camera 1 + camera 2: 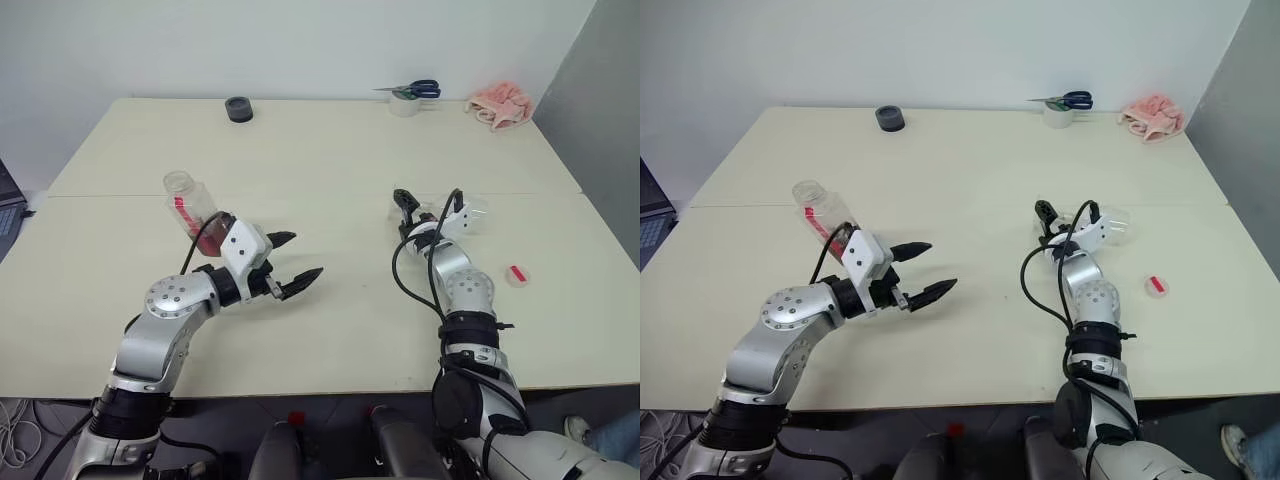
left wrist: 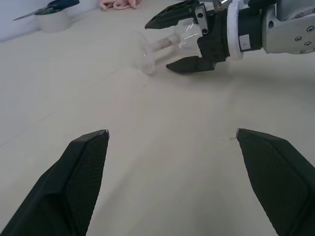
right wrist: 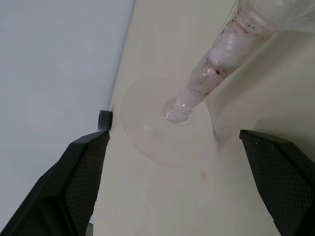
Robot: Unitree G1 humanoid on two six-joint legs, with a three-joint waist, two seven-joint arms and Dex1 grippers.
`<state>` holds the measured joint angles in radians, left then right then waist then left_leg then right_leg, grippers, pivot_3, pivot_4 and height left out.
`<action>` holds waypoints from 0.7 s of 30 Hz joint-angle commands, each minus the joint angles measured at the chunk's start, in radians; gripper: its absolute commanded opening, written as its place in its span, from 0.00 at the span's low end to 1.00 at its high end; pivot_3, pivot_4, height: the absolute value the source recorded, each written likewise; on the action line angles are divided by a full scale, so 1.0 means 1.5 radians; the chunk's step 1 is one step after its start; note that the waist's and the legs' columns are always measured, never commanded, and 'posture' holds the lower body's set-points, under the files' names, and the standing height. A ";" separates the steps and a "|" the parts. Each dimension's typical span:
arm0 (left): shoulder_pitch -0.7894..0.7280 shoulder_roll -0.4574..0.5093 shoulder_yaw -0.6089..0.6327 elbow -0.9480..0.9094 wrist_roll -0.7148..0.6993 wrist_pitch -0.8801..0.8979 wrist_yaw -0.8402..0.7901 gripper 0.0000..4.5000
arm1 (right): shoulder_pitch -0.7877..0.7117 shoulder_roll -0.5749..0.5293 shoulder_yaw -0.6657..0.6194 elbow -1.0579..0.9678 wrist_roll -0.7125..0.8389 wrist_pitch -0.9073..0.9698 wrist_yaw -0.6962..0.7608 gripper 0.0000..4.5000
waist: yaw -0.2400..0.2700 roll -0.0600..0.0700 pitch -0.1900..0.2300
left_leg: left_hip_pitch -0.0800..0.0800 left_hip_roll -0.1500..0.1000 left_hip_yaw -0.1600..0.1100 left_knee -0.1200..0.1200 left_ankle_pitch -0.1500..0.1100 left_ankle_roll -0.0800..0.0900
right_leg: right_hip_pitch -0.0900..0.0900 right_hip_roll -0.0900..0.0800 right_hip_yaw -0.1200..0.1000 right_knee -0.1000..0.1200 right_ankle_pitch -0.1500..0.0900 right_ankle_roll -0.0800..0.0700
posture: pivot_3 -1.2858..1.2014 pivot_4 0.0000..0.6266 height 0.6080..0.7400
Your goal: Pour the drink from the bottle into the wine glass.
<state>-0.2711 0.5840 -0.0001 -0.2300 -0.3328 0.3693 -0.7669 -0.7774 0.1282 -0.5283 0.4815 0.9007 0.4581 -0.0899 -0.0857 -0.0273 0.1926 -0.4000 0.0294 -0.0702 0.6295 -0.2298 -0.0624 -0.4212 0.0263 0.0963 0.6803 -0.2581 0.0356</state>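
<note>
The bottle [image 1: 190, 208], clear with a red label strip and an uncapped mouth, stands on the table just behind my left wrist. The reddish drink [image 1: 213, 237] shows low inside it, partly hidden by the wrist. My left gripper [image 1: 306, 254] hovers open over bare table, empty, to the right of the bottle. The wine glass [image 2: 143, 51] lies on its side at the right. My right gripper [image 1: 430, 203] is open around it, one finger on each side of its stem. Its round foot [image 3: 167, 123] lies beyond my fingertips, and its bowl [image 1: 472, 213] is out to the right, past my right finger.
A small red cap [image 1: 516, 275] lies on the table right of my right arm. Along the far edge are a black round object [image 1: 238, 108], scissors on a tape roll [image 1: 408, 95] and a pink cloth [image 1: 500, 105]. A seam crosses the table [image 1: 320, 150].
</note>
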 commanded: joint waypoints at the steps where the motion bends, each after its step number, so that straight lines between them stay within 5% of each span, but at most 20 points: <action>1: 0.003 0.013 0.028 -0.018 -0.002 -0.008 0.002 0.99 | -0.040 0.011 -0.005 0.030 -0.004 -0.053 0.015 1.00 | 0.000 0.000 0.000 | 0.000 0.000 0.000 0.000 0.000 0.000 | 0.000 0.000 0.000 0.000 0.000 0.000 | 0.52 0.24 1.00; 17: -0.004 0.032 0.051 -0.030 -0.011 0.011 0.007 0.99 | -0.129 -0.030 -0.082 0.246 -0.008 -0.220 0.072 1.00 | -0.001 0.000 0.000 | 0.000 0.000 0.000 0.000 0.000 0.000 | 0.000 0.000 0.000 0.000 0.002 -0.003 | 0.52 0.24 1.00; 21: -0.004 0.034 0.052 -0.036 -0.014 0.018 0.008 1.00 | -0.143 -0.042 -0.094 0.286 -0.016 -0.259 0.068 0.80 | 0.001 0.000 0.000 | 0.000 0.000 0.000 0.000 0.000 0.000 | 0.000 0.000 0.000 0.000 0.002 -0.003 | 0.52 0.24 1.00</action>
<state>-0.2680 0.6255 0.0490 -0.2397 -0.3361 0.3938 -0.7547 -0.9744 0.0803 -0.6517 0.8990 0.8833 0.1030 0.0164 -0.0847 -0.0273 0.1926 -0.4000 0.0291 -0.0703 0.6296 -0.2298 -0.0624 -0.4206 0.0261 0.0961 0.6800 -0.2558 0.0317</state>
